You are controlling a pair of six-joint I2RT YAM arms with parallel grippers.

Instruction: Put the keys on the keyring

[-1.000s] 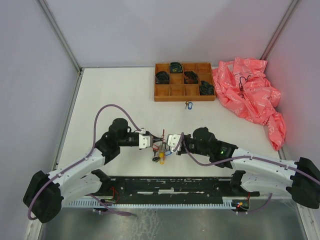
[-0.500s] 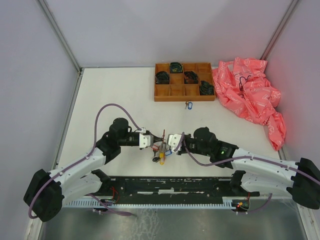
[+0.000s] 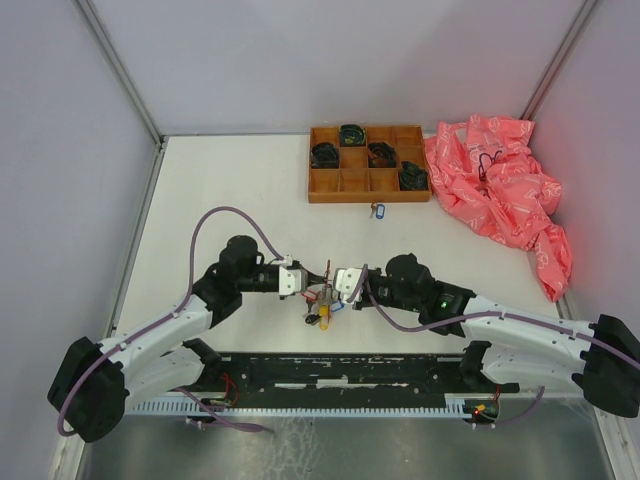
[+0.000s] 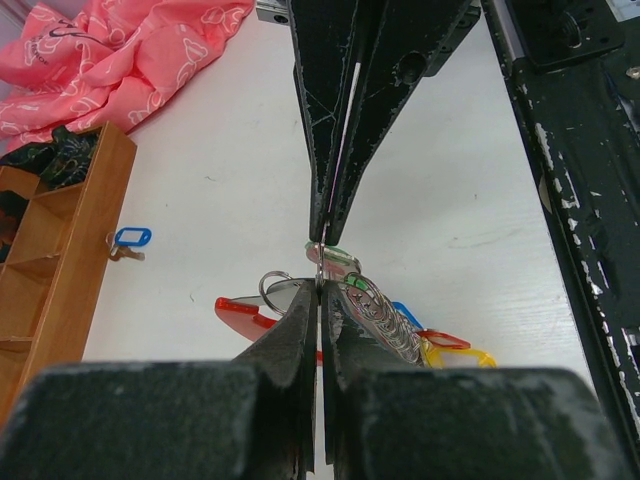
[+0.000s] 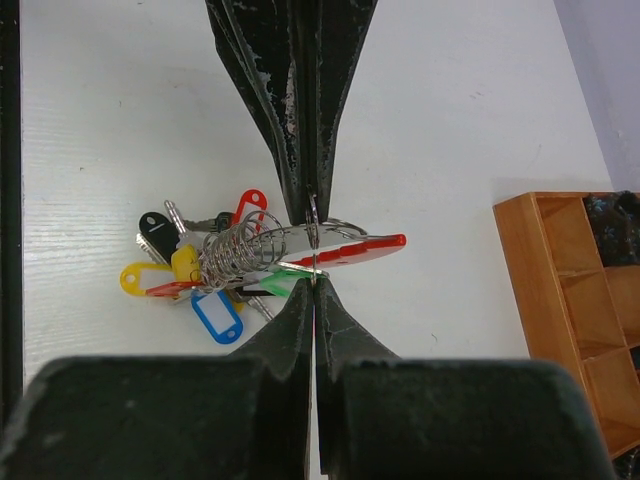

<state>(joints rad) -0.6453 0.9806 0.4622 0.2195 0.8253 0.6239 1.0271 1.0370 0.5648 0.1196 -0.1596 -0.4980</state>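
Top view: the left tool (image 3: 320, 273) and the right tool (image 3: 331, 279) meet tip to tip near the 6 o'clock edge of the worktop (image 3: 230, 190). Both are clenched. Just at 6 o'clock of the tips is the keyring (image 3: 322, 292), with its keys (image 3: 322, 318) hanging in a bunch above the worktop. A lone key (image 3: 377, 210) with a blue tag lies well apart towards 12 o'clock, just beside the tray (image 3: 365, 196). A pink sheet (image 3: 500, 190) is crumpled at 2 o'clock.

Left wrist view: the left tool (image 4: 318, 295) is clenched on the keyring (image 4: 319, 262), which stands edge-on. The right tool (image 4: 322, 230) comes down from 12 o'clock and its closed tip touches the far edge of the ring. The red strap (image 4: 235, 308) shows at 9 o'clock and the keys (image 4: 385, 320) at 3 o'clock. The lone key (image 4: 128, 240) is beside the tray (image 4: 75, 250).

Right wrist view: the right tool (image 5: 313, 285) is clenched, and I cannot tell if wire is inside its jaws. The keyring (image 5: 314, 215) sits at the tip of the left tool (image 5: 305, 210). The strap (image 5: 350, 246) points to 3 o'clock and the keys (image 5: 200, 265) spread to 9 o'clock
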